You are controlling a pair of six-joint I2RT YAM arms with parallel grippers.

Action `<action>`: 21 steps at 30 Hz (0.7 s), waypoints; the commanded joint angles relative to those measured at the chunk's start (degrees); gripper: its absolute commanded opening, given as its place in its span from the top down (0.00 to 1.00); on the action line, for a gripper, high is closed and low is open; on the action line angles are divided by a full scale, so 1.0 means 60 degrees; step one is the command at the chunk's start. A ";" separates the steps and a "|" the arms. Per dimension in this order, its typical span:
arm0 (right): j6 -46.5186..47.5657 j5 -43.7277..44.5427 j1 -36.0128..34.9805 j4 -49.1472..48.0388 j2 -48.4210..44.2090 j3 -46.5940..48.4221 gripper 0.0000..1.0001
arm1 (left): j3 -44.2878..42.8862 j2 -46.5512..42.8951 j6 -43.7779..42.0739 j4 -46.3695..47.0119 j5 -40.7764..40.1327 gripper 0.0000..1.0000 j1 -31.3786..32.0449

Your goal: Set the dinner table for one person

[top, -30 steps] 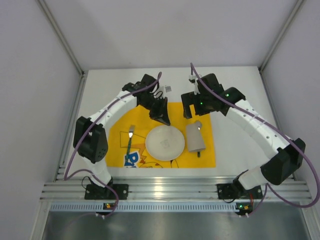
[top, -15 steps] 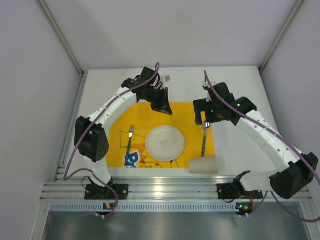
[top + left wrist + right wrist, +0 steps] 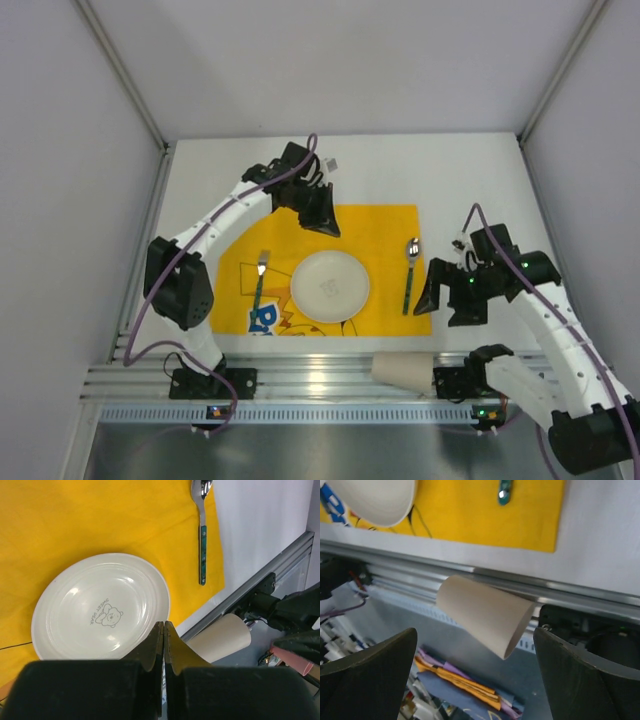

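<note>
My left gripper (image 3: pixel 163 626) has its fingers pressed flat together with nothing between them. It hangs above the far part of the yellow cartoon-printed mat (image 3: pixel 385 228), touching nothing. My right gripper (image 3: pixel 449 300) has its fingers spread to full width and grips nothing. It hangs over the white tabletop just off the mat's near right corner. In the right wrist view, a beige paper cup (image 3: pixel 482 614) shows between the spread fingers. The cup lies tipped on its side on the ribbed aluminium rail (image 3: pixel 300 380) and neither finger touches it. The dinner table (image 3: pixel 470 180) is the plain white rectangular top beneath both arms, with the rail along its near edge and the mat laid flat in its middle. A white plate (image 3: pixel 100 607) with a small bear print sits centred on the mat. A fork (image 3: pixel 260 280) lies left of the plate and a green-handled spoon (image 3: pixel 202 535) lies right of it. Both are apart from the plate, with their handles toward the rail.
</note>
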State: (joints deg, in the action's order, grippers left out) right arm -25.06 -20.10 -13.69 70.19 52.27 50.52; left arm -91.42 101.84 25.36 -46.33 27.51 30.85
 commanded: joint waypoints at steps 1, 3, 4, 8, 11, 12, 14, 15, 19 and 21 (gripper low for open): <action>-0.0671 -0.2580 0.0056 0.1160 -0.0873 0.0032 0.01 | 0.0147 -0.0699 0.0079 0.0192 -0.0102 1.00 0.0044; -0.0848 -0.2933 0.0056 0.1323 -0.1050 -0.0332 0.01 | 0.0192 -0.0743 0.0123 0.0206 -0.0102 1.00 0.0044; -0.0891 -0.3138 0.0056 0.1570 -0.1196 -0.0494 0.01 | 0.0236 -0.0758 0.0138 0.0192 -0.0131 1.00 0.0073; -0.0875 -0.2847 -0.0031 0.2612 -0.1606 -0.0920 0.02 | 0.0221 -0.0889 0.0196 0.0163 -0.0117 1.00 0.0117; -0.2655 -0.3183 -0.1405 0.2598 -0.2411 -0.1124 0.02 | 0.0236 -0.1006 0.0240 0.0177 -0.0161 1.00 0.0161; -0.3012 -0.2850 -0.1815 0.2598 -0.2703 -0.1096 0.02 | 0.0294 -0.1050 0.0255 0.0177 -0.0190 1.00 0.0190; -0.3685 -0.2555 -0.2886 0.2598 -0.2881 -0.1386 0.02 | 0.0397 -0.1167 0.0270 0.0177 -0.0248 1.00 0.0219; -0.3835 -0.2438 -0.3106 0.2598 -0.2998 -0.1607 0.02 | 0.0600 -0.1212 0.0328 0.0279 -0.0292 1.00 0.0248; -0.3661 -0.1502 -0.3270 0.2306 -0.2722 -0.2122 0.02 | 0.1085 -0.1373 0.0504 0.0528 -0.0307 1.00 0.0322; -0.3514 -0.0088 -0.3270 0.2131 -0.2037 -0.1757 0.02 | 0.1304 -0.1505 0.0592 0.0631 -0.0336 1.00 0.0380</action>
State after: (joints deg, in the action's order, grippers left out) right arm -44.16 -32.03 -32.51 76.18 36.05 38.00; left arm -85.30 95.96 27.40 -45.54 26.02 32.47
